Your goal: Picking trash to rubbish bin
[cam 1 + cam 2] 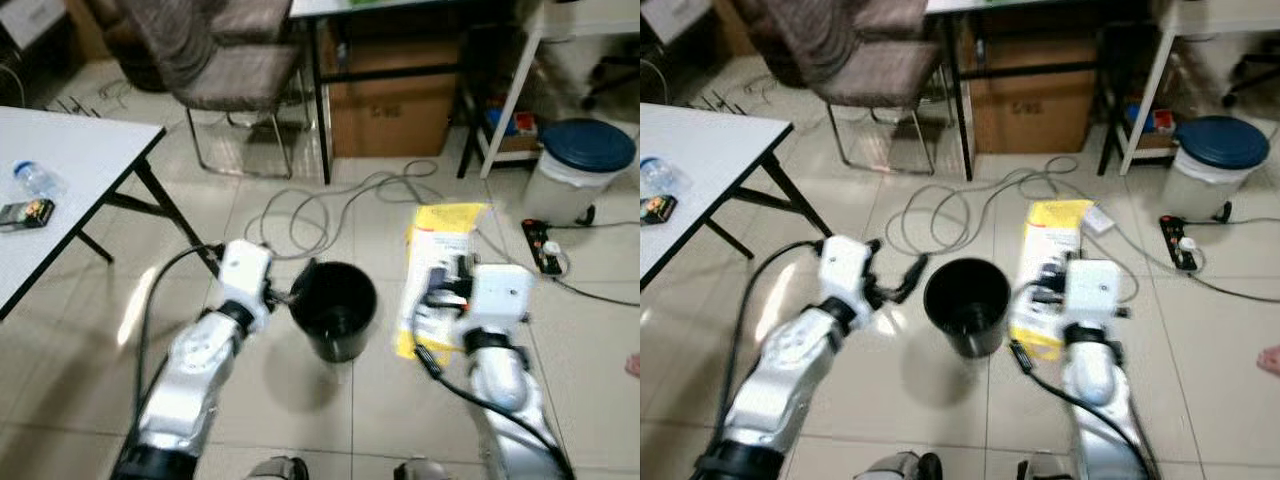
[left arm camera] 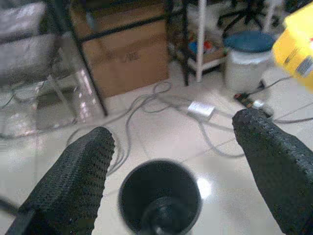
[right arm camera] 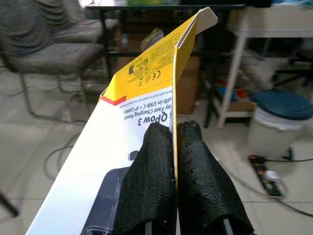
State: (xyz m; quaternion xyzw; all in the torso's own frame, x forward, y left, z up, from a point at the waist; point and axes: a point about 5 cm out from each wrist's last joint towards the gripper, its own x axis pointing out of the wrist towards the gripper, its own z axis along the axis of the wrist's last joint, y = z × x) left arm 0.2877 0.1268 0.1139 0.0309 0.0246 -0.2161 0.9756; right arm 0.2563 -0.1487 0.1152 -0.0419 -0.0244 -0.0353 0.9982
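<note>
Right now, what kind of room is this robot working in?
Probably an office or lab workroom: a white table, a padded chair, a cardboard box under a desk, and loose cables with a power strip on the tiled floor.

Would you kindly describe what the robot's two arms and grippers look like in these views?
Both arms are glossy silver with rounded shells, each ending in a boxy white wrist block. A black cable loops along each forearm. The left gripper and the right gripper each carry two long black fingers with rounded tips and a dimpled, rubbery texture.
</note>
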